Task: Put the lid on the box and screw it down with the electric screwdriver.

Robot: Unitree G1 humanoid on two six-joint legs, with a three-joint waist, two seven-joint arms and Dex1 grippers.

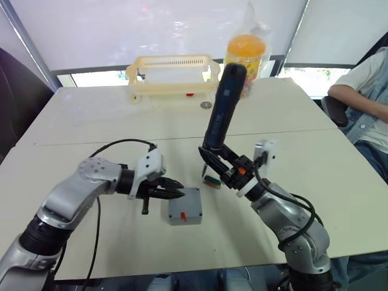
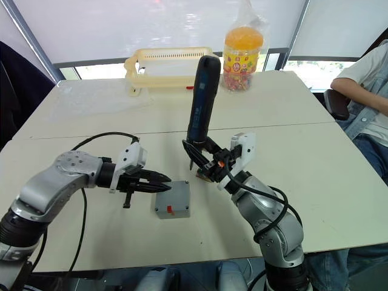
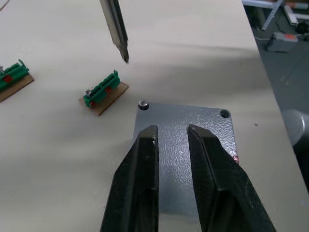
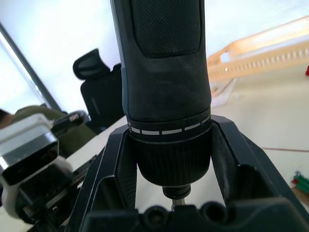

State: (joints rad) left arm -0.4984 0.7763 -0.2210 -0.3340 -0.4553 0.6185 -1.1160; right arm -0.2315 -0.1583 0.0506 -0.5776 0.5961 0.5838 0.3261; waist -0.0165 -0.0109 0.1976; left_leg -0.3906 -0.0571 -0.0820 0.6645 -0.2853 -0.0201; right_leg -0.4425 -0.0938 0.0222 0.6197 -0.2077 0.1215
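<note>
The grey box, with a small red mark on its front wall, stands on the table's near half. The lid lies flat on top of it. In the left wrist view a screw sits in one far corner of the lid, and the other far corner shows a bare hole. My left gripper reaches over the lid from the left, fingers a little apart and holding nothing. My right gripper is shut on the electric screwdriver, held upright and leaning. Its bit hangs above the table just behind the box.
Two green-and-tan blocks lie beyond the box, one near the bit. A pale yellow basket and a bagged orange jar stand at the far edge. A person sits at the right.
</note>
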